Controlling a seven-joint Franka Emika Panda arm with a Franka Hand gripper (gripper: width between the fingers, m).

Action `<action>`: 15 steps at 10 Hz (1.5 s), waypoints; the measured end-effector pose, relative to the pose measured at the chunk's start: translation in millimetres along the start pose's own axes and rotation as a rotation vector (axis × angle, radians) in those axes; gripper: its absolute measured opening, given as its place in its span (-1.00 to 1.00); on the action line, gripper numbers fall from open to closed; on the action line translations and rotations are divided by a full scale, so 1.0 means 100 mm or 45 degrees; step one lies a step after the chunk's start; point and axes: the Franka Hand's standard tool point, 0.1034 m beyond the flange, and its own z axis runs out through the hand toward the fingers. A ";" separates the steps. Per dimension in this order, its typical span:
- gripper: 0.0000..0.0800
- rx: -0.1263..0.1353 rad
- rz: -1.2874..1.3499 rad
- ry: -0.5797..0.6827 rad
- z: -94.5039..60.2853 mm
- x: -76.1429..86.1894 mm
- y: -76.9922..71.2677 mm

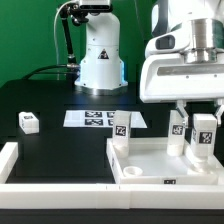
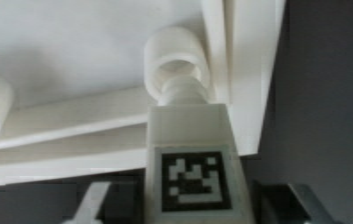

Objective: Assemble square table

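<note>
Border wall (image 1: 60,190) lines the near edge; just behind it sits the white, raised-rim tabletop (image 1: 150,160). Gripper (image 1: 203,125) clamps a tagged leg (image 2: 191,165) upright at a round corner socket (image 2: 176,68), beside a second leg (image 1: 178,125); a third leg (image 1: 120,125) stands at another corner. Open black table (image 1: 60,100) beyond holds a loose leg (image 1: 28,122)

Exterior cam: slightly raised, looks across black surface (image 1: 50,100) toward arm base (image 1: 100,55) at back. Wide shot; wrist housing (image 1: 180,60) looms close at exterior view's right. Wrist cam: looks down along fingers (image 2: 105,205), very close range. Shared: tagged leg (image 1: 203,135) (image 2: 194,150), adjacent part of table top (image 1: 160,160) (image 2: 84,120).
</note>
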 end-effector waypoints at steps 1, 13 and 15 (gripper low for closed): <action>-0.27 -0.003 -0.003 -0.006 0.03 -0.03 0.00; -0.14 -0.024 -0.037 0.094 0.25 0.04 -0.03; 0.54 -0.024 -0.037 0.094 0.25 0.04 -0.03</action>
